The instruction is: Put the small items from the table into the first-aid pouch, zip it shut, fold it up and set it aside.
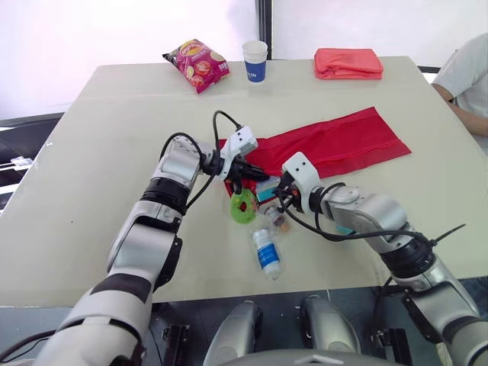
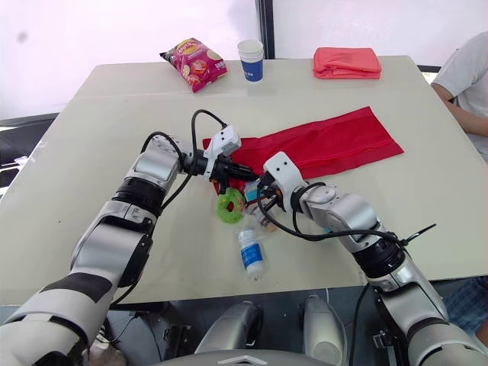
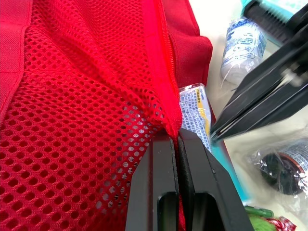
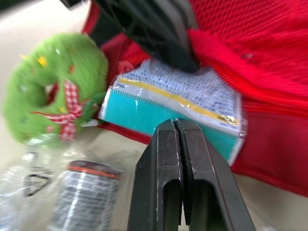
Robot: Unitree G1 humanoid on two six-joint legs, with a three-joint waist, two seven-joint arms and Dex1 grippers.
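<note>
The red first-aid pouch (image 1: 328,141) lies unfolded across the table's middle. My left gripper (image 1: 245,171) is shut on the pouch's mesh edge (image 3: 159,96) beside the zipper, holding the opening up. A teal and white packet (image 4: 178,106) lies half inside that opening. My right gripper (image 1: 280,195) is shut on the packet's edge. Just in front lie a green wreath (image 1: 244,206), a small wrapped roll (image 1: 277,219) and a white bottle with a blue label (image 1: 267,254).
At the table's far edge sit a chips bag (image 1: 197,65), a paper cup (image 1: 255,61) and a folded coral cloth (image 1: 348,63). A person (image 1: 467,76) sits at the right side. Apart from the chips bag, the left side of the table is bare.
</note>
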